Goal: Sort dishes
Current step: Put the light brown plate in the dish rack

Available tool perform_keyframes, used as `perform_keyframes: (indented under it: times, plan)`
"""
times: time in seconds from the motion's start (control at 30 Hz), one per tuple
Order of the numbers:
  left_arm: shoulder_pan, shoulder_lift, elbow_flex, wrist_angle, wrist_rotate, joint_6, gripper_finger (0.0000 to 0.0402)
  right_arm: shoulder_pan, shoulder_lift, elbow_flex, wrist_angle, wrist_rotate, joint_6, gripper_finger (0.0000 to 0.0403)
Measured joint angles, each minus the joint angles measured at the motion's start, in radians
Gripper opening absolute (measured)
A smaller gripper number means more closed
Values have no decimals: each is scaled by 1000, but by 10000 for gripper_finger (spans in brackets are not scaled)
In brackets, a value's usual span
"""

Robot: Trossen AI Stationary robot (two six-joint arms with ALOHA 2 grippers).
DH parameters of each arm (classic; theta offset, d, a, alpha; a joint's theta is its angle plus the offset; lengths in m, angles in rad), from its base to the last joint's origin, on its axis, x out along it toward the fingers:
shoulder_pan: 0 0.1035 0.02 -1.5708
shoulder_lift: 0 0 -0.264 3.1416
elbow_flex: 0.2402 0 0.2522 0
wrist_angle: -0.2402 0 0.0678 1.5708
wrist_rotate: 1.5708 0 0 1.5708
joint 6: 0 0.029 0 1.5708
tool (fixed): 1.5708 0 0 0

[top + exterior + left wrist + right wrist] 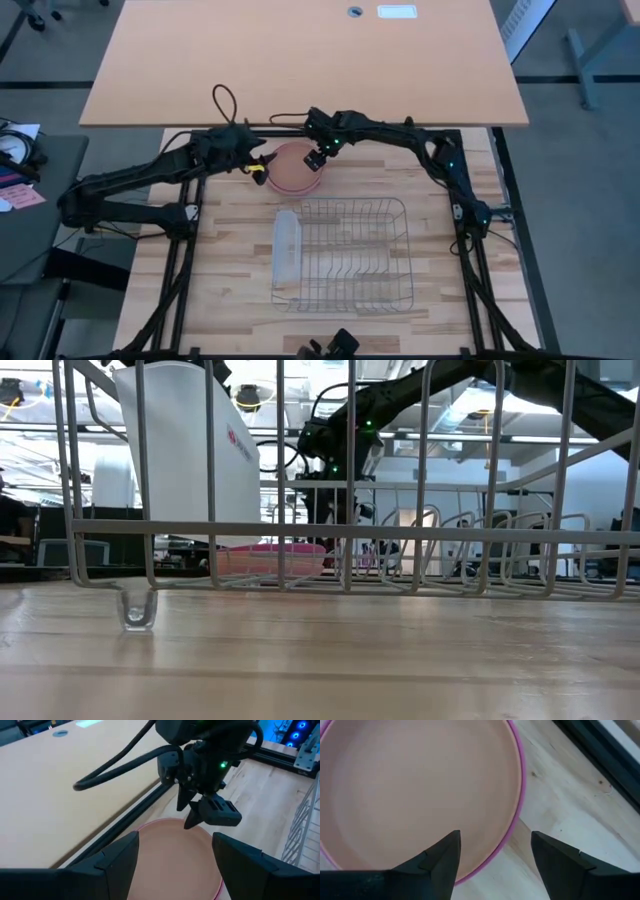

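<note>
While the stack of plates (294, 168) lies flat on the far side of the table (230, 260), between the two arms and just beyond the far edge of the wire rack (350, 250), the left gripper (255, 164) waits at the stack's left rim with its fingers spread wide and nothing between them. Being round, the plates have no long axis, so the grip depends only on which part of the rim is reached. In the left wrist view the top plate (172, 855) sits directly ahead of and between the left fingers (120, 855), with the right gripper (210, 812) hanging over its far edge. The right gripper (318, 156) hovers above the stack's far right rim, fingers apart and empty, and appears the nearer of the two to a hold; in the right wrist view the rim (519, 795) runs between its two fingers (445, 855), the plate lying below and to one side. The top plate is a pale, orange-tan disc with a shallow raised edge, and a magenta pink plate (512, 827) shows as a thin ring beneath it. Seen level across the table, the stack (270, 558) is low and pink behind the rack's wires (350, 530). A translucent white tray (286, 245) stands upright in the rack's left end.
</note>
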Motion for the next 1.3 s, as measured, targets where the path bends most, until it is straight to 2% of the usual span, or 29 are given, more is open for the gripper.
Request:
perform_keyframes:
  times: [0.37,0.6,0.87,1.3]
  plan:
    - [0,0,0,17,0,0,246,27,14,-2,-14,-20,15,197]
    - [0,0,0,16,0,-3,246,10,14,-12,-16,0,15,151]
    - [0,0,0,16,0,-3,246,10,14,-29,-20,2,0,127]
    - [0,0,0,14,0,-3,246,18,14,-29,-38,3,-28,62]
